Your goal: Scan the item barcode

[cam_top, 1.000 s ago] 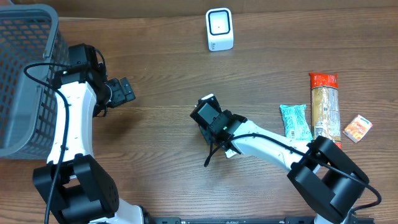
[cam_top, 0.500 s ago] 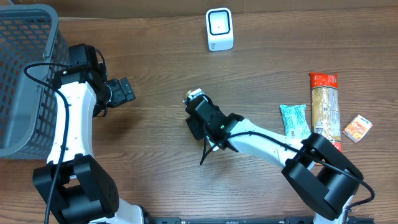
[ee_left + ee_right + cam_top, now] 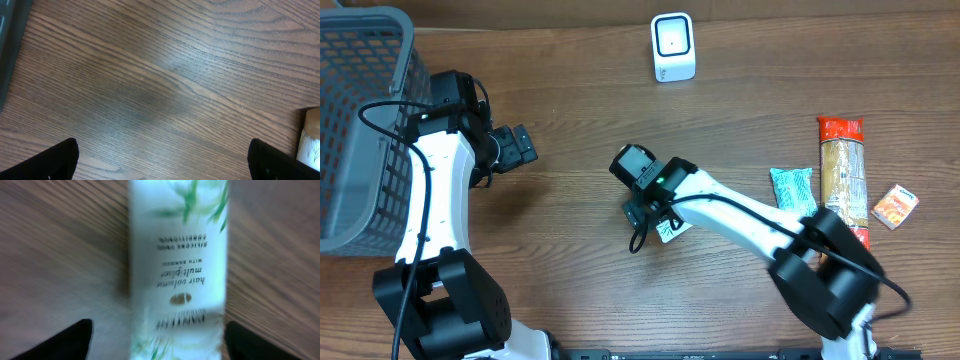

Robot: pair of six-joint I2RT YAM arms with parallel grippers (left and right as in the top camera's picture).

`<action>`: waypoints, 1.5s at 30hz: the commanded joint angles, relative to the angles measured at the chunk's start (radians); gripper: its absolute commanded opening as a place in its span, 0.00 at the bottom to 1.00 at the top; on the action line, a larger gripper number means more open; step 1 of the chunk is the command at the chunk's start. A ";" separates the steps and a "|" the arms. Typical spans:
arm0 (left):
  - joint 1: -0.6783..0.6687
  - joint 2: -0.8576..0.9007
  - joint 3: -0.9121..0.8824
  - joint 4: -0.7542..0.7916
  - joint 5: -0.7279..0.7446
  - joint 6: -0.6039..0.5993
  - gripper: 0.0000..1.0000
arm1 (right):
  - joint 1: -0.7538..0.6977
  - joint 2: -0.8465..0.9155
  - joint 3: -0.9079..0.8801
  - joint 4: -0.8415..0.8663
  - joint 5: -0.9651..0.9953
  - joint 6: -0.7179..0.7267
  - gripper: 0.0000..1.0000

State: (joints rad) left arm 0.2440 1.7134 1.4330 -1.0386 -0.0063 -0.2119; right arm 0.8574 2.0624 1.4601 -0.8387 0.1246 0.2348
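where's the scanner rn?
Overhead view, top centre: the white scanner stands alone near the far edge, right of the grey basket and left of the long red-ended packet.

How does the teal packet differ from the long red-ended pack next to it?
The teal plastic packet is short and teal all over. The long tan pack with a red end is far longer and two-coloured, and its red end reaches farther toward the table's far edge. Both lie flat, side by side, pointing the same way.

The table is brown, wood-grained. The far-left basket is grey mesh. The scanner is white, black-faced. The tube is white with green leaves and dark lettering. Right: teal packet, tan red-ended pack, orange box.
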 commanded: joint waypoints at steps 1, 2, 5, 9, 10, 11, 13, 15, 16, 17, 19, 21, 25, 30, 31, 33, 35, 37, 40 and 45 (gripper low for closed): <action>0.004 0.010 -0.003 0.004 -0.012 -0.024 1.00 | -0.006 0.076 -0.022 0.020 0.031 0.000 0.91; 0.004 0.010 -0.003 0.004 -0.012 -0.024 1.00 | -0.006 0.081 -0.022 0.028 0.032 -0.001 0.91; 0.004 0.010 -0.003 0.004 -0.012 -0.024 1.00 | -0.006 0.084 -0.021 0.037 0.031 0.000 0.79; 0.004 0.010 -0.003 0.004 -0.012 -0.024 1.00 | -0.007 0.081 -0.004 0.026 0.011 0.001 0.55; 0.004 0.010 -0.003 0.004 -0.012 -0.024 1.00 | -0.011 0.080 0.007 0.015 -0.005 0.001 0.53; 0.004 0.010 -0.003 0.004 -0.012 -0.024 1.00 | -0.015 0.076 0.020 0.001 -0.027 0.001 0.50; 0.004 0.010 -0.003 0.004 -0.012 -0.024 1.00 | -0.029 0.061 0.047 -0.025 -0.080 0.001 0.45; 0.004 0.010 -0.003 0.004 -0.012 -0.024 1.00 | -0.049 0.039 0.071 -0.035 -0.159 0.000 0.43; 0.004 0.010 -0.003 0.004 -0.012 -0.024 1.00 | -0.060 0.027 0.079 -0.033 -0.203 0.000 0.43; 0.004 0.010 -0.003 0.004 -0.012 -0.024 1.00 | -0.077 0.011 0.083 -0.024 -0.255 0.000 0.44; 0.004 0.010 -0.003 0.004 -0.012 -0.024 1.00 | -0.113 -0.013 0.083 -0.005 -0.365 -0.001 0.43; 0.004 0.010 -0.003 0.004 -0.012 -0.024 1.00 | -0.165 -0.028 0.083 0.006 -0.522 -0.024 0.44; 0.004 0.010 -0.003 0.004 -0.012 -0.024 1.00 | -0.281 -0.029 0.075 0.002 -0.887 -0.130 0.44; 0.004 0.010 -0.003 0.004 -0.012 -0.024 1.00 | -0.399 -0.029 0.024 -0.002 -1.257 -0.283 0.43; 0.004 0.010 -0.003 0.004 -0.012 -0.024 1.00 | -0.411 -0.029 0.015 -0.002 -1.298 -0.304 0.43; 0.004 0.010 -0.003 0.004 -0.012 -0.024 1.00 | -0.435 -0.029 -0.010 -0.002 -1.394 -0.353 0.44; 0.004 0.010 -0.003 0.003 -0.012 -0.024 1.00 | -0.451 -0.029 -0.034 -0.001 -1.501 -0.410 0.44; 0.004 0.010 -0.003 0.004 -0.012 -0.024 1.00 | -0.461 -0.029 -0.052 -0.005 -1.635 -0.494 0.44; 0.004 0.010 -0.003 0.004 -0.012 -0.024 1.00 | -0.465 -0.030 -0.055 0.000 -1.695 -0.524 0.43; 0.004 0.010 -0.003 0.004 -0.012 -0.024 1.00 | -0.466 -0.032 -0.055 -0.005 -1.695 -0.523 0.42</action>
State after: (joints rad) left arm 0.2440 1.7134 1.4322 -1.0382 -0.0124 -0.2119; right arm 0.3977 2.0899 1.3991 -0.8467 -1.4429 -0.2363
